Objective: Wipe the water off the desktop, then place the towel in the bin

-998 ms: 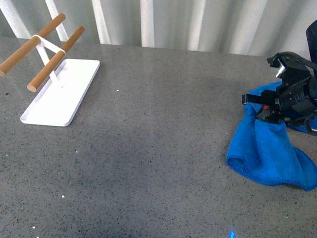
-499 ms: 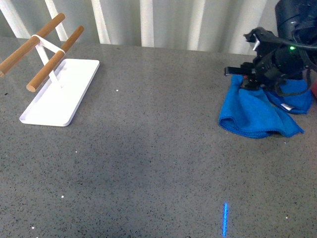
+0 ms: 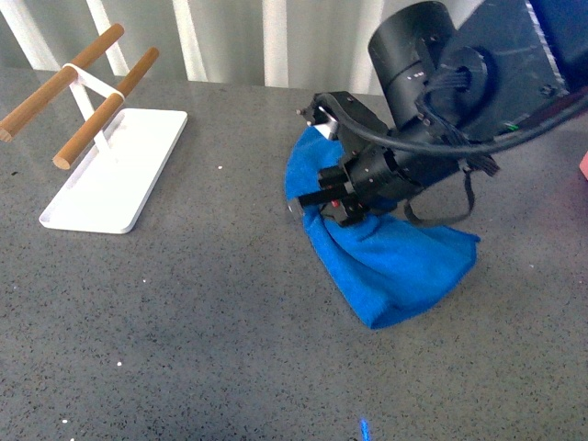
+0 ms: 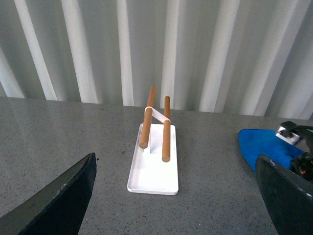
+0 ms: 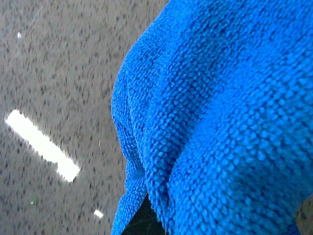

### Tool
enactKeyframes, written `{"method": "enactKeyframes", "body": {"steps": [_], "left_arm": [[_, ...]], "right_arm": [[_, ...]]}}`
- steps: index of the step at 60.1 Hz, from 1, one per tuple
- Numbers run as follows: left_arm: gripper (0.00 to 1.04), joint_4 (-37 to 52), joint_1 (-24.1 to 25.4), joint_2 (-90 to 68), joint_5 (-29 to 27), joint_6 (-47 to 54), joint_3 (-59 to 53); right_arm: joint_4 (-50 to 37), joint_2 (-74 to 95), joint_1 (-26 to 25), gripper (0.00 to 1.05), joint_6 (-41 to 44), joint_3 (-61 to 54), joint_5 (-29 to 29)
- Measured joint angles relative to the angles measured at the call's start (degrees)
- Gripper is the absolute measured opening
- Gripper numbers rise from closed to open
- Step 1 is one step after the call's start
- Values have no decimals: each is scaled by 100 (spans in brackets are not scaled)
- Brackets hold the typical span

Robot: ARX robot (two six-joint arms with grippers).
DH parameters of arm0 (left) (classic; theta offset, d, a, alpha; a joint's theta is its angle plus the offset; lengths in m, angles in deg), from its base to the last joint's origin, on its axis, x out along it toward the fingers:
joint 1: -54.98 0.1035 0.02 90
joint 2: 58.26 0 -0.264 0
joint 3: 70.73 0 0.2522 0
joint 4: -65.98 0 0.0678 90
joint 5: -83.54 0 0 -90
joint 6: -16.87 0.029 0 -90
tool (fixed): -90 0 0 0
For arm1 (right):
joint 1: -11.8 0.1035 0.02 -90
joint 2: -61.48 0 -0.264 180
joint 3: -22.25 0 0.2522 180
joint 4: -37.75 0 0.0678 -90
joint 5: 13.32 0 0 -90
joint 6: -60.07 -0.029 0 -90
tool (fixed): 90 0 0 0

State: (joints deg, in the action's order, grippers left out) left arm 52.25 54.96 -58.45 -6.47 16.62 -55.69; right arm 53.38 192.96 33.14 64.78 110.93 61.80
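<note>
The bright blue towel [image 3: 386, 257] lies bunched on the dark-grey speckled desktop [image 3: 202, 303], right of the middle. My right gripper [image 3: 333, 200] is shut on the towel's left part and presses it down on the desktop. In the right wrist view the towel [image 5: 220, 127] fills most of the picture and hides the fingers. The towel also shows in the left wrist view [image 4: 261, 144], at the right. My left gripper [image 4: 176, 198] is open and empty above the desktop, with its dark fingers [image 4: 58, 200] wide apart. No water shows. The bin is out of view.
A white tray [image 3: 119, 175] with a rack of two wooden rods [image 3: 101, 115] stands at the back left; it also shows in the left wrist view [image 4: 154, 166]. A white corrugated wall [image 3: 276, 41] runs behind the desktop. A pink edge [image 3: 582, 165] shows at the far right.
My right arm has swept left across the desktop, dragging the towel from the right edge to right of the middle. The tray has not moved.
</note>
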Motion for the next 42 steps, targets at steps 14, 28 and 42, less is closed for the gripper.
{"method": "enactKeyframes", "body": {"steps": [14, 28, 42], "left_arm": [[98, 0, 0, 0, 0, 0, 0], [98, 0, 0, 0, 0, 0, 0], [98, 0, 0, 0, 0, 0, 0]], "right_arm": [[-761, -1250, -221, 4, -17, -2168, -208], [-1003, -2341, -739, 4, 0, -3379, -518], [-920, -2699, -1764, 4, 450, -3829, -623]]}}
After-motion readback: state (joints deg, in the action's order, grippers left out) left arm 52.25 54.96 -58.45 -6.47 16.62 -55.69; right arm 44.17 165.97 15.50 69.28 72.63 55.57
